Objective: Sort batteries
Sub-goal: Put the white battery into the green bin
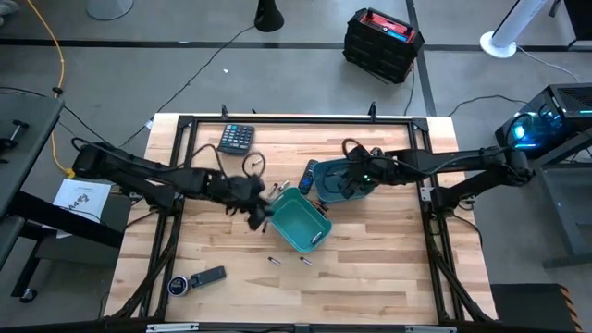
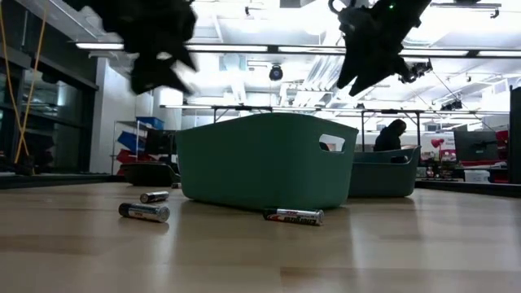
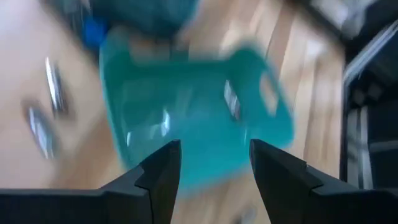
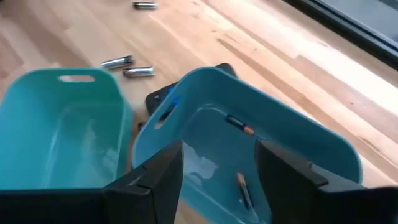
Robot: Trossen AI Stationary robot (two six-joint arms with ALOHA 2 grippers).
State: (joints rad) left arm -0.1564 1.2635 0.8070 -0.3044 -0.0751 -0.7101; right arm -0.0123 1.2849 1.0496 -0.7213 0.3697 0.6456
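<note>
- Two batteries (image 1: pixel 289 262) lie on the table (image 1: pixel 388 250) nearest the front edge in the high view, just in front of the near teal bin (image 1: pixel 298 220). The left gripper (image 1: pixel 256 215) hangs at that bin's left rim; the right gripper (image 1: pixel 348 179) is over the far teal bin (image 1: pixel 339 181). A calculator (image 1: pixel 237 138) sits well behind the left arm.
- Low view: three batteries lie before the near bin (one (image 2: pixel 294 216) at its right corner), both grippers raised well above them.
- Left wrist view (blurred): the left fingers (image 3: pixel 160 168) stand apart, holding nothing, with the near bin (image 3: pixel 193 106) beyond and one battery (image 3: pixel 232 101) inside it.
- Right wrist view: the right fingers (image 4: pixel 163 171) are spread and empty over the far bin (image 4: pixel 298 149), which holds two batteries (image 4: pixel 239 124); more lie on the wood beyond.
</note>
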